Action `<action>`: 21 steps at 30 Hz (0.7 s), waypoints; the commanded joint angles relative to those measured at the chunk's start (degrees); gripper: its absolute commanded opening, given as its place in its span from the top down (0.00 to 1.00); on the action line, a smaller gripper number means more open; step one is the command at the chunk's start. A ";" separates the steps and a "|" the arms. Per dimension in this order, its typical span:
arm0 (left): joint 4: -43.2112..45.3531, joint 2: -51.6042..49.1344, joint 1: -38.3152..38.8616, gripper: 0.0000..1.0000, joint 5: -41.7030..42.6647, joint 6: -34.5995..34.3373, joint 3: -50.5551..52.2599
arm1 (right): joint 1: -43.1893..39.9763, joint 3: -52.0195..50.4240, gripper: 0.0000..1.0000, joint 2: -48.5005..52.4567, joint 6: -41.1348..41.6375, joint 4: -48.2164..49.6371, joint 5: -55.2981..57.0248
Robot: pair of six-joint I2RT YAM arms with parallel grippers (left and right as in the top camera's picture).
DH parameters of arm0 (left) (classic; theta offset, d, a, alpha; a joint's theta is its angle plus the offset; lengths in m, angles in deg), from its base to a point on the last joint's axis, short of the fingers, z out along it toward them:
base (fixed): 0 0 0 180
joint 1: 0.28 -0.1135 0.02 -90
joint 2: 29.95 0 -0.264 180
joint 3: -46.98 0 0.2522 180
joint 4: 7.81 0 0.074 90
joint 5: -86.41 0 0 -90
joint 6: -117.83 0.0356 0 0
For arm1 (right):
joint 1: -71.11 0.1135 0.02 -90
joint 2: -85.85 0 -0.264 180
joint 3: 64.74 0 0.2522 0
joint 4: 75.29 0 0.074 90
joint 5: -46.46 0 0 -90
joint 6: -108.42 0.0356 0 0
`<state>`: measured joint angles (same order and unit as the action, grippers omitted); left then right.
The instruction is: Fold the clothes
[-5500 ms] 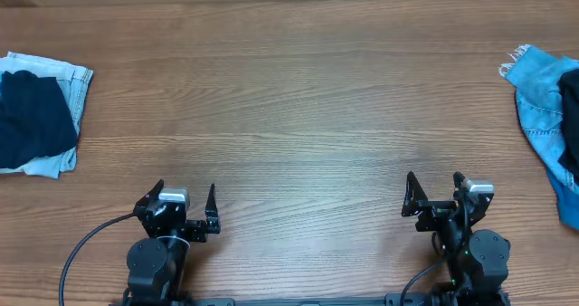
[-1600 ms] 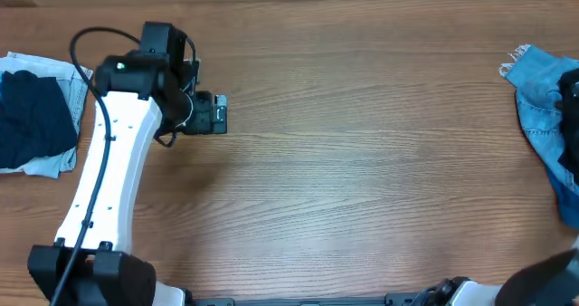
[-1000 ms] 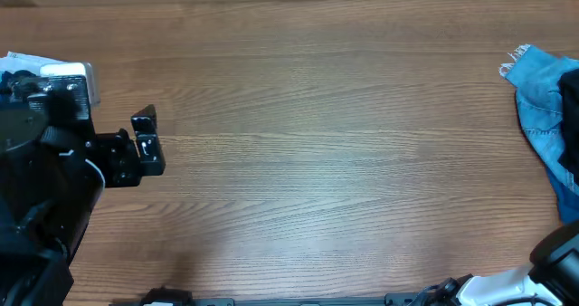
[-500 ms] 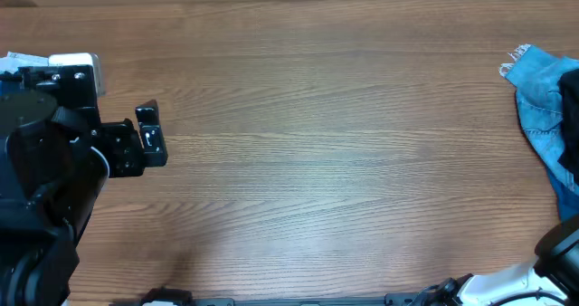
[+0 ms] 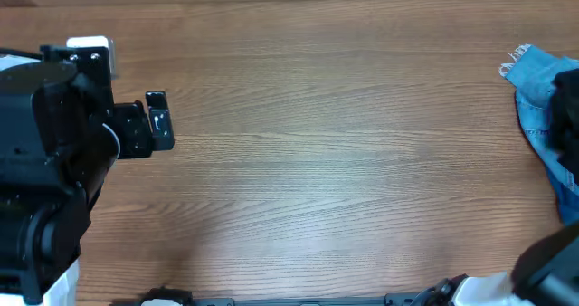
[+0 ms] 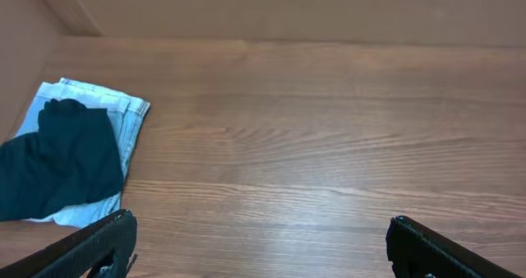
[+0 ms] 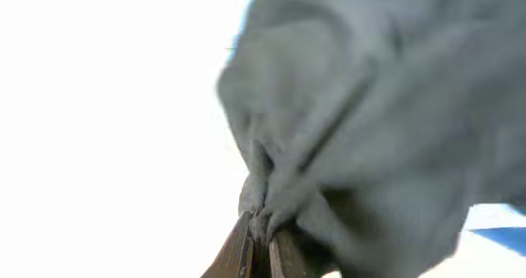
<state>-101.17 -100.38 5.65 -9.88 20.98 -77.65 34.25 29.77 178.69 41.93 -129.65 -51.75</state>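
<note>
R claw [image 7: 261, 227] is pinching fully shut on a fold of cloth, fingers pressing together w/ fabric bunching up around and above the tips. The wrist cam is badly overexposed, so the cloth is reading grey, but it's looking like the black garment [image 7: 370, 105]. From overhead the black garment [image 5: 566, 116] is lying at the far R edge of the wooden table [image 5: 344, 161], sitting on top of a bright blue denim piece [image 5: 536, 84] w/ a frayed corner, both running partly out of frame. Part of the R arm [image 5: 547, 274] is showing at the bottom R corner. L claw [image 6: 261, 225] is hanging wide open and gripping nothing, its fingers [image 6: 90, 245] poking in at the bottom corners of the wrist cam, above bare wood. L arm [image 5: 54, 152] is filling the L side of the overhead view. Ahead and to the left of the L claw, a pale light-blue denim piece [image 6: 131, 122] is lying flat near the table's L edge, w/ a dark cloth [image 6: 57, 163] resting on top of it, apart from the claw.
</note>
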 commanded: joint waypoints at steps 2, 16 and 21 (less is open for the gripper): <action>0.04 -1.55 -0.24 0.00 -0.55 1.09 0.09 | 15.15 3.06 0.96 -11.56 1.16 -1.99 -6.95; 0.04 -8.44 -0.24 0.00 -0.52 1.07 0.09 | 60.98 2.80 0.96 -0.09 0.33 11.04 -2.03; 0.07 -10.60 -0.24 0.00 -0.07 1.05 0.09 | 62.27 2.82 0.96 -0.13 0.33 11.23 -9.66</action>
<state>-101.27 -109.65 5.65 -9.88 20.98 -77.60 95.86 31.87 179.98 42.56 -118.79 -56.23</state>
